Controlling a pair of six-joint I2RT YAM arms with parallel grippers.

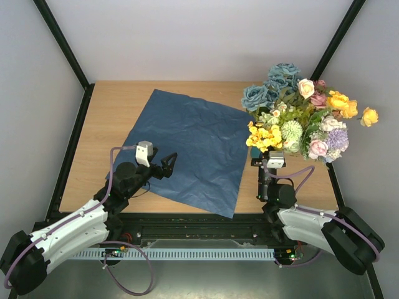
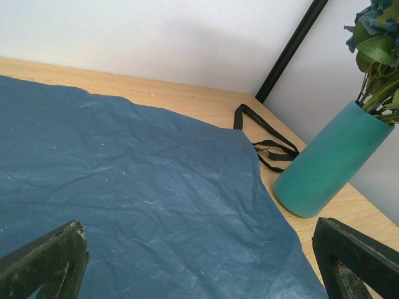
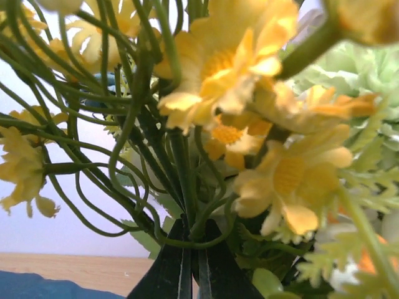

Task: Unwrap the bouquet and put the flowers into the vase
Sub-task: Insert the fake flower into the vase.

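The bouquet's blue paper [image 1: 190, 146] lies spread flat on the table, and its black ribbon [image 2: 265, 134] lies loose beside the teal vase [image 2: 330, 165]. The flowers [image 1: 302, 118] stand bunched at the right, their stems [image 2: 374, 93] going into the vase's mouth. In the top view the blooms hide the vase. My right gripper [image 3: 194, 233] is shut just under the yellow blooms [image 3: 237, 68], with thin green stems pinched between its tips. My left gripper [image 1: 168, 163] hovers open over the paper's near-left part, nothing between its fingers [image 2: 43, 261].
Bare wood of the table [image 1: 112, 118] shows left of the paper and behind it. A black frame post [image 2: 290, 47] rises at the back right corner near the vase. Grey walls close in the sides and the back.
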